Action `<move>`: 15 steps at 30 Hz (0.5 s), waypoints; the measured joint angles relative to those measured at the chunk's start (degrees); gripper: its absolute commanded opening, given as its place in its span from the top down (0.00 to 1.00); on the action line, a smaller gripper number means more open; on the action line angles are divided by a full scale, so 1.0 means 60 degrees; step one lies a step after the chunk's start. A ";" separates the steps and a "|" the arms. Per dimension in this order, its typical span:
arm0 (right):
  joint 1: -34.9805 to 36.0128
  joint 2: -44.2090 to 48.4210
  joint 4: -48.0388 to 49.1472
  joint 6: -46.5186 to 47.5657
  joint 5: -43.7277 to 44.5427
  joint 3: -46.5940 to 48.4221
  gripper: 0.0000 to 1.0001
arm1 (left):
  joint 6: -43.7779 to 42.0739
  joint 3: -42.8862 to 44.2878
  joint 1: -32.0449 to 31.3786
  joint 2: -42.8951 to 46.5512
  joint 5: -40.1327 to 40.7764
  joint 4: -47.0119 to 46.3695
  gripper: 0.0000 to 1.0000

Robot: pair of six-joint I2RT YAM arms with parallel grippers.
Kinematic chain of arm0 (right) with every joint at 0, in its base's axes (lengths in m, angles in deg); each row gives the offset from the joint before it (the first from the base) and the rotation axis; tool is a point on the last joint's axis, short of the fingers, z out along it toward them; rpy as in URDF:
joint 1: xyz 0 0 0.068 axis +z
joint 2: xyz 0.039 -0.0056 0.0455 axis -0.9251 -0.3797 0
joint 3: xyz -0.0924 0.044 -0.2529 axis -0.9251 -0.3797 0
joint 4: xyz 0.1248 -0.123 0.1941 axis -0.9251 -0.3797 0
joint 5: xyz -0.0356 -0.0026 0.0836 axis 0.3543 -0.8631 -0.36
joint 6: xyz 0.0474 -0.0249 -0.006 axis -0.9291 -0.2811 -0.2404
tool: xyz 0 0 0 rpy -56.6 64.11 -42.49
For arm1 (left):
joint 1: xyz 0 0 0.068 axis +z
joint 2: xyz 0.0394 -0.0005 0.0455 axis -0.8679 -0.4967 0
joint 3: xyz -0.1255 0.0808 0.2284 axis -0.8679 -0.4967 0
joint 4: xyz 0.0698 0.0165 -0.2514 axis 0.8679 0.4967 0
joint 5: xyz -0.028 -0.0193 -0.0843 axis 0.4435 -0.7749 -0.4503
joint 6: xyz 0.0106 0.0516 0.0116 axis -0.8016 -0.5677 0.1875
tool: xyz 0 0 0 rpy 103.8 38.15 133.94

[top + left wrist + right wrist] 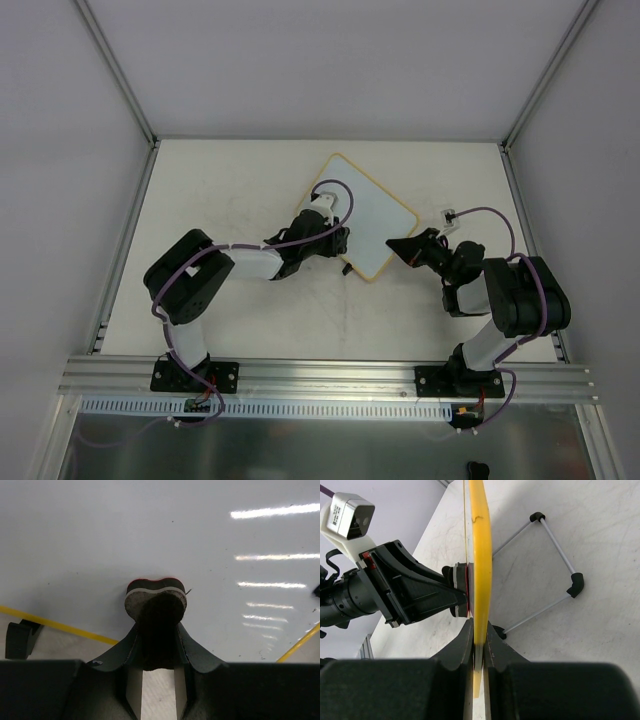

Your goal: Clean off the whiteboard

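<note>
The whiteboard (pixel 372 217) with its yellow frame stands tilted at mid-table. Its white face (pixel 160 535) shows small dark specks and a short dark mark beside the eraser in the left wrist view. My right gripper (pixel 405 248) is shut on the board's yellow edge (pixel 481 570) at the right corner. My left gripper (pixel 340 240) is shut on a small eraser (pixel 156 597) with a red, white and dark felt layer, pressed against the board's face. The eraser also shows in the right wrist view (pixel 460 592), touching the board from the left. A black foot (pixel 21 637) sits by the lower frame.
The board's wire stand (pixel 545 575) with black corner caps rests on the table behind it. White walls and metal posts (pixel 120 75) enclose the table. An aluminium rail (pixel 320 375) runs along the near edge.
</note>
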 measured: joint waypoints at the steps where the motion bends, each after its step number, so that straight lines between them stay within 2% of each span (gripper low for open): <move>1: 0.0007 0.0000 0.0000 0.0011 0.0000 0.0004 1.00 | 0.0018 0.0000 0.0047 0.0004 0.0000 0.0047 1.00; 15: 0.0022 0.0000 0.0004 0.0051 -0.0044 0.0029 1.00 | 0.0171 0.0040 0.0251 0.0026 -0.0135 0.0379 1.00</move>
